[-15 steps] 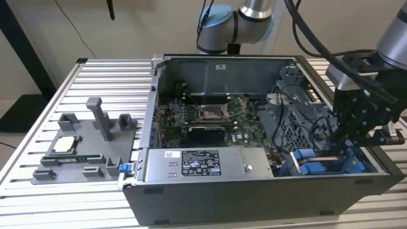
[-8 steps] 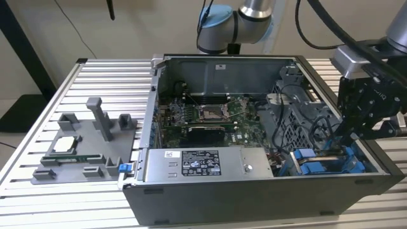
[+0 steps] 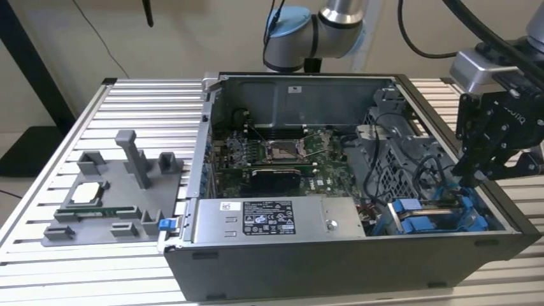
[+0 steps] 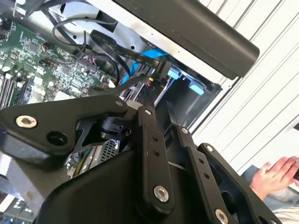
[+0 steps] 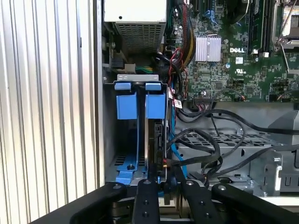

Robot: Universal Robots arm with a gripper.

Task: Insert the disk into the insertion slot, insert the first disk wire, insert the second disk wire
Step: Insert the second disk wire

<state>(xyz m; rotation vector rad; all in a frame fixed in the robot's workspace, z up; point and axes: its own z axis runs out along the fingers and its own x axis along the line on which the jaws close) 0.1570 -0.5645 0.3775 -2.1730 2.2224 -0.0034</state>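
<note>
The open fingers [image 5: 145,189] hover at the edge of the disk [image 5: 157,140], seated in the insertion slot [image 5: 108,140].

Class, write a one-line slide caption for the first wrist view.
End effector hovers at the disk standing in the insertion slot, cables alongside.
</note>
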